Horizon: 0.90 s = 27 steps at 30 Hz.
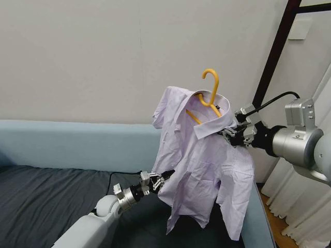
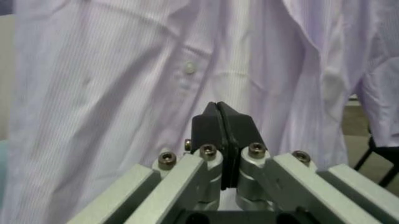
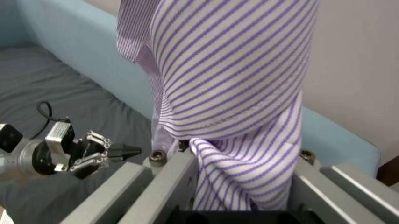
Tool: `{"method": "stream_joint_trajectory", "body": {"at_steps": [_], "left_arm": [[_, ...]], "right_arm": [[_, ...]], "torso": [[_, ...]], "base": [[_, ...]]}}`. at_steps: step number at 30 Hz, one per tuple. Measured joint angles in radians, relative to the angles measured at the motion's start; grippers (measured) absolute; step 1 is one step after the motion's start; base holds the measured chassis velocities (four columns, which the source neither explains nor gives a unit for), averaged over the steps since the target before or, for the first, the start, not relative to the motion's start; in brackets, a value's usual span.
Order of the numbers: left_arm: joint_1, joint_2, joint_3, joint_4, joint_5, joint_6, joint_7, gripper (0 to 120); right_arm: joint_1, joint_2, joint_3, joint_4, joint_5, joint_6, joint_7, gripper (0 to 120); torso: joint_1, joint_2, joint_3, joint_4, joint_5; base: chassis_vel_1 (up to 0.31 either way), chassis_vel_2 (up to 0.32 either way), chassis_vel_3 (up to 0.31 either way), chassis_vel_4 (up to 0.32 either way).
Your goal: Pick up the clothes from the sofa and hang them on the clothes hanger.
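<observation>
Striped shirt (image 1: pixel 207 165), draped on yellow hanger (image 1: pixel 211 88), hangs in air above blue sofa (image 1: pixel 62 150), R gripper (image 1: pixel 229 135) at its 3 o'clock w/ jaws pinching shoulder fabric, L gripper (image 1: pixel 166 174) at its 8 o'clock just beside hem, jaws pressed together, empty.

A plain pale wall (image 1: pixel 77 57) stands far behind; at the right, a dark post (image 1: pixel 276 51) leans beside white curtains (image 1: pixel 305 206).

The lilac striped shirt (image 1: pixel 207 165) hangs on the yellow plastic hanger (image 1: pixel 211 88) above the pale-blue sofa (image 1: pixel 51 144); right gripper (image 1: pixel 230 135) at its shoulder, left gripper (image 1: pixel 164 176) low beside it.
</observation>
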<state>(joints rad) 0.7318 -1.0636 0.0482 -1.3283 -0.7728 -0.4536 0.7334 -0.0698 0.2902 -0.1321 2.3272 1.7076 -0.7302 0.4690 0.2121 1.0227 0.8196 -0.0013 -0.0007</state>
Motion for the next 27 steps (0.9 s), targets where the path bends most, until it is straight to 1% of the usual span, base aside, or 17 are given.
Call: {"method": "stream_joint_trajectory", "body": {"at_steps": [5,7,8,9,10,12,13,14,16,17,20,21,22,24,25,26,27], "left_arm": [[0.027,0.004,-0.011,-0.011,-0.011,-0.002,-0.015,0],[0.047,0.008,-0.009,-0.04,-0.044,-0.003,0.041,0],[0.047,0.008,-0.009,-0.04,-0.044,-0.003,0.041,0],[0.052,0.01,-0.004,-0.056,-0.052,-0.003,0.082,0],[0.053,0.011,-0.003,-0.058,-0.053,-0.002,0.093,0],[0.049,0.01,0.006,-0.066,-0.051,0.009,0.165,1],[0.042,0.007,0.01,-0.065,-0.043,0.014,0.188,7],[0.042,0.007,0.01,-0.065,-0.043,0.014,0.188,7],[0.025,0.0,0.022,-0.053,-0.024,0.023,0.202,17],[0.017,-0.005,0.029,-0.044,-0.013,0.024,0.202,19],[-0.007,-0.037,0.043,-0.008,0.029,0.024,0.197,34],[-0.007,-0.037,0.043,-0.008,0.029,0.024,0.197,34],[-0.011,-0.045,0.046,0.0,0.037,0.024,0.195,36],[-0.023,-0.07,0.054,0.029,0.053,0.021,0.19,43],[-0.028,-0.082,0.057,0.044,0.06,0.019,0.188,50],[-0.028,-0.082,0.057,0.044,0.06,0.019,0.188,50],[-0.034,-0.094,0.061,0.058,0.066,0.015,0.186,55]], "right_arm": [[0.025,-0.01,-0.002,0.009,0.025,0.0,0.001,2],[0.029,-0.016,-0.003,0.017,0.029,0.0,0.001,2],[0.029,-0.016,-0.003,0.017,0.029,0.0,0.001,2],[0.027,-0.019,-0.003,0.021,0.029,0.0,0.001,2],[0.027,-0.019,-0.003,0.022,0.029,0.0,0.001,2],[0.014,-0.021,-0.002,0.029,0.025,0.0,0.001,2],[0.007,-0.02,0.0,0.031,0.018,0.0,0.0,2],[0.007,-0.02,0.0,0.031,0.018,0.0,0.0,2],[-0.002,-0.017,0.003,0.031,0.007,0.0,-0.001,2],[-0.003,-0.015,0.004,0.031,0.004,0.0,-0.001,2],[-0.004,-0.008,0.006,0.03,0.002,0.0,-0.002,2],[-0.004,-0.008,0.006,0.03,0.002,0.0,-0.002,2],[-0.004,-0.007,0.006,0.03,0.001,0.0,-0.002,2],[-0.003,-0.004,0.006,0.031,0.001,0.0,-0.003,2],[-0.003,-0.003,0.007,0.03,0.001,0.0,-0.003,2],[-0.003,-0.003,0.007,0.03,0.001,0.0,-0.003,2],[-0.003,-0.003,0.006,0.03,0.001,0.0,-0.004,2]], "torso": [[0.0,0.0,0.0,0.0002,-0.0003],[0.0,0.0,0.0,0.0002,-0.0002],[0.0,0.0,0.0,0.0002,-0.0002],[0.0,0.0,0.0,0.0001,-0.0002],[0.0,0.0,0.0,0.0001,-0.0002],[0.0,0.0,0.0,0.0,-0.0001],[0.0,0.0,0.0,0.0,-0.0001],[0.0,0.0,0.0,0.0,-0.0001],[0.0,0.0,0.0,0.0,0.0001],[0.0,0.0,0.0,0.0,0.0001],[0.0,0.0,0.0,0.0001,0.0],[0.0,0.0,0.0,0.0001,0.0],[0.0,0.0,0.0,0.0,0.0],[0.0,0.0,0.0,-0.0001,0.0],[0.0,0.0,0.0,-0.0001,0.0],[0.0,0.0,0.0,-0.0001,0.0],[0.0,0.0,0.0,0.0,0.0]], "base": [[0.0,0.0,0.0,0.0],[0.0,0.0,0.0,0.0],[0.0,0.0,0.0,0.0],[0.0,0.0,0.0,0.0],[0.0,0.0,0.0,0.0],[0.0,0.0,0.0,0.0],[0.0,0.0,0.0,0.0],[0.0,0.0,0.0,0.0],[0.0,0.0,0.0,0.0],[0.0,0.0,0.0,0.0],[0.0,0.0,0.0,0.0],[0.0,0.0,0.0,0.0],[0.0,0.0,0.0,0.0],[0.0,0.0,0.0,0.0],[0.0,0.0,0.0,0.0],[0.0,0.0,0.0,0.0],[0.0,0.0,0.0,0.0]]}}
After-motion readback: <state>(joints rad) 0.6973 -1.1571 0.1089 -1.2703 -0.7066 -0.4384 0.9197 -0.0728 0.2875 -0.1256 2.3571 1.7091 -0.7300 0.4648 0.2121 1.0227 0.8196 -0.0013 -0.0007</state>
